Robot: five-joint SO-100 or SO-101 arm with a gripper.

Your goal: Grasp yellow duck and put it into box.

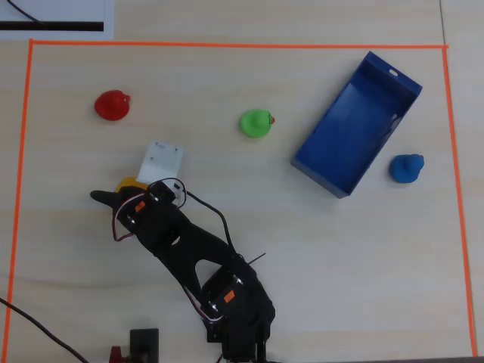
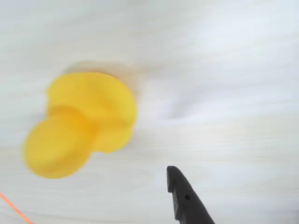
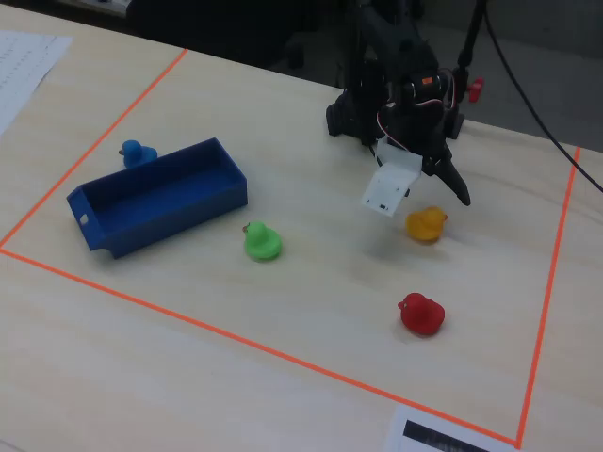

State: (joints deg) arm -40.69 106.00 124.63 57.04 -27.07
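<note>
Pale wood tabletop holds a small rounded yellow toy duck, blurred in the wrist view. Black gripper hovers above it; it is open.

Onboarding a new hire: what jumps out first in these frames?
The black arm's gripper hangs just above the yellow duck on the right of the fixed view; the duck is on the left of the wrist view, not yet gripped. The dark-blue box sits far left, empty, with a blue duck behind it. A green duck and red duck stand between.

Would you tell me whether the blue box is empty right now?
Empty: the box shows only bare blue floor in the overhead view; the yellow duck sits outside on the table.
</note>
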